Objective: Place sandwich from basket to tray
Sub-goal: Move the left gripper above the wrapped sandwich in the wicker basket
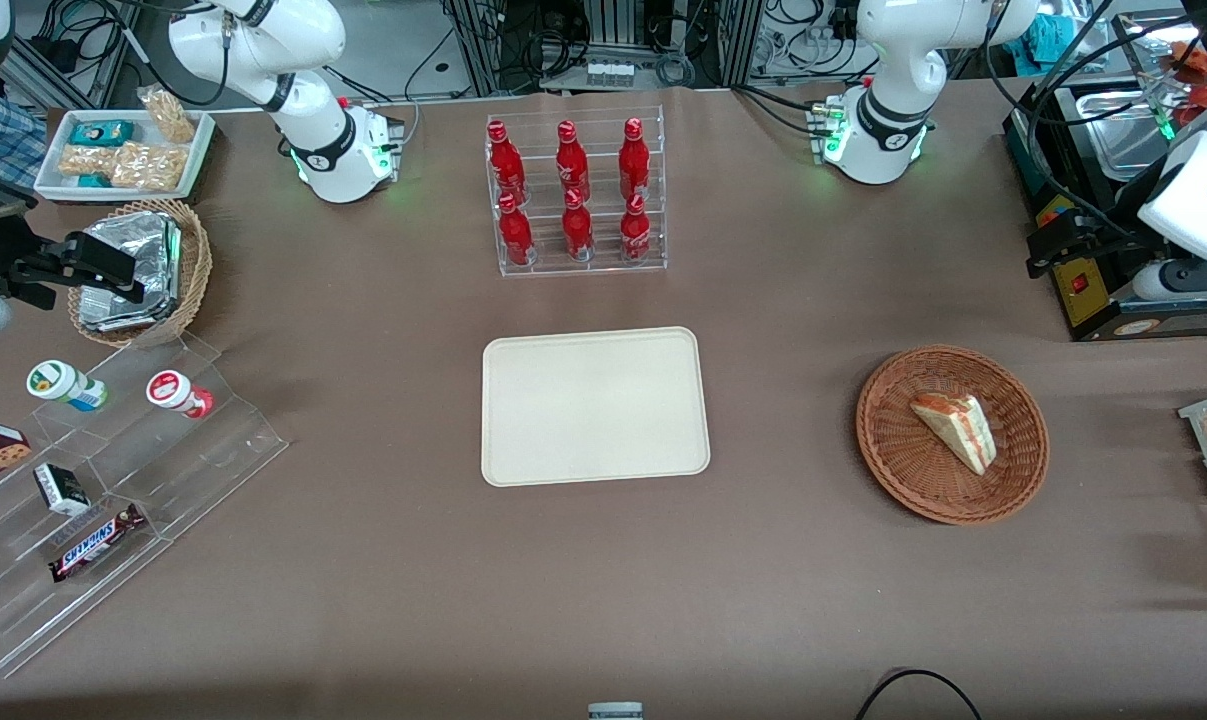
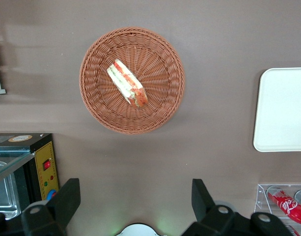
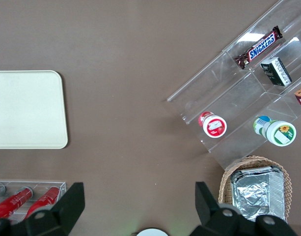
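1. basket: woven wicker, rough, reddish-brown.
2. tray: smooth matt cream plastic.
3. sandwich: glossy clear wrap.
4. worktop: matt brown cloth.
5. gripper, above worktop near basket: matt black plastic jaws, spread wide.

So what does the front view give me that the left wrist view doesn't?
Only the front view shows the whole tray, all six red bottles in their rack, and the snack stand toward the parked arm's end. Both views show the gripper, open, high above the table beside the basket. Both show the sandwich lying in the basket.
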Robot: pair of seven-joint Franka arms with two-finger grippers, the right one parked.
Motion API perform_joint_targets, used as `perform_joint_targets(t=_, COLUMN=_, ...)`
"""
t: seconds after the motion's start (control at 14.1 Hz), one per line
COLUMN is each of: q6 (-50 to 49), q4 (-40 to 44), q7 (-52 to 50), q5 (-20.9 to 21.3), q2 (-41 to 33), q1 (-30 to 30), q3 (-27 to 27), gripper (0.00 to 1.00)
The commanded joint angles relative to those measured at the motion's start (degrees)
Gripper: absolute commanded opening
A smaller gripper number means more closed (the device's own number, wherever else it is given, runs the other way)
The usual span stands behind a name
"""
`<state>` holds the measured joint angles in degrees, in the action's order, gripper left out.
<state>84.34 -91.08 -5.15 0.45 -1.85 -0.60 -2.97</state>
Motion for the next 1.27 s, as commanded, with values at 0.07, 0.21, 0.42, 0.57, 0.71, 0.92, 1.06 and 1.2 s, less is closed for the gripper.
perform_joint_targets(t=0.07, q6=-0.8, q4=-0.5, q7=0.3, q5=-0.2, q2=0.6, q1=0.1, q3=0.1, gripper=1.00)
perform_joint_targets(t=0.21, q6=-0.5, q4=-1.7, q7=0.5, q5=0.2, q2=1.6, q1=0.2, q3=0.1, gripper=1.00)
perform_joint_targets(t=0.42, q6=4.4, q4=-7.1, q7=0.4, q5=0.5, q2=4.7, q1=0.7, q3=0.2, gripper=1.00)
perform_joint_targets(t=0.57, q6=14.1, q4=-15.0, q7=0.6, q5=0.6, q2=4.3, q1=2.0, q3=0.2, gripper=1.00)
perform_joint_targets(t=0.71, q6=23.7, q4=-22.0, q7=0.6, q5=0.6, q2=4.7, q1=2.0, q3=0.2, gripper=1.00)
perform_joint_targets(t=0.92, q6=36.6, q4=-29.5, q7=0.2, q5=0.5, q2=6.8, q1=3.6, q3=0.2, gripper=1.00)
perform_joint_targets(t=1.06, q6=42.9, q4=-31.9, q7=-1.2, q5=-0.3, q2=8.3, q1=3.7, q3=0.3, gripper=1.00)
perform_joint_targets(t=1.2, q6=45.7, q4=-31.7, q7=-9.7, q5=-0.3, q2=10.4, q1=4.9, q3=0.2, gripper=1.00)
